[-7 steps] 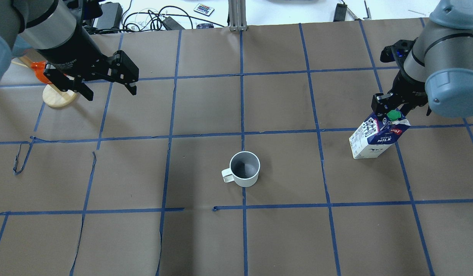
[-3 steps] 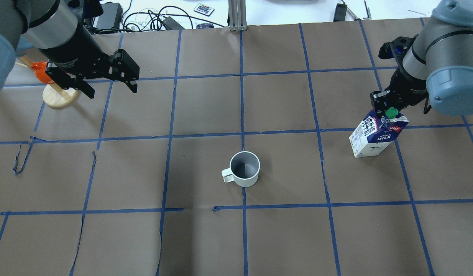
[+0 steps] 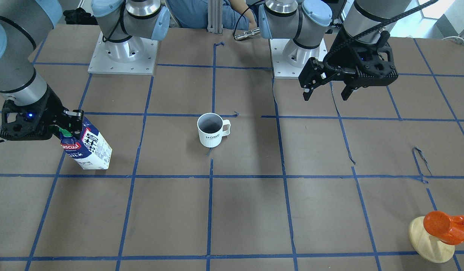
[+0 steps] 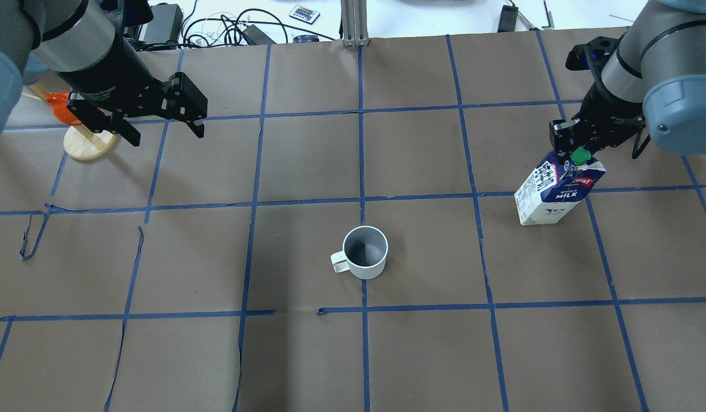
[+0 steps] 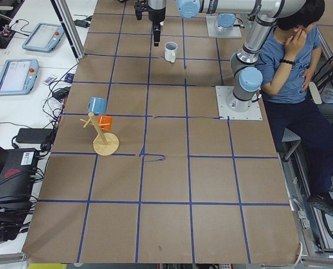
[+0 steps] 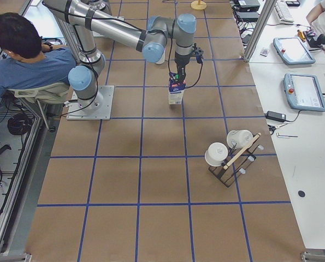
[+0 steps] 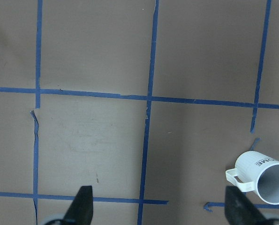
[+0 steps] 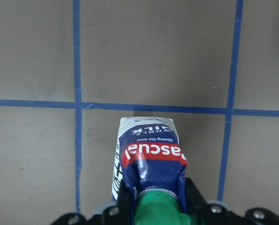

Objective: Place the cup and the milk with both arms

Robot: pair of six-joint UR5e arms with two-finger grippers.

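Observation:
The cup (image 4: 364, 253), a white mug with "HOME" on its side (image 3: 210, 130), stands upright near the table's middle, handle toward my left side. It also shows at the lower right of the left wrist view (image 7: 263, 178). My left gripper (image 4: 165, 136) is open and empty, hovering far back and to the left of the cup (image 3: 325, 97). My right gripper (image 4: 573, 154) is shut on the top of the milk (image 4: 550, 191), a blue and white carton with a green cap (image 8: 148, 154). The milk (image 3: 87, 146) hangs slightly tilted; whether its base touches the table I cannot tell.
A wooden mug stand (image 4: 90, 143) with an orange mug (image 3: 442, 222) sits at the far left, just behind my left gripper. A rack with white cups (image 6: 230, 155) stands at the right end. An operator (image 5: 289, 61) sits behind the arm bases (image 3: 123, 52).
My right gripper has carried the milk a little up the overhead view, away from me and slightly left. My left gripper has barely moved. The cup has not moved.

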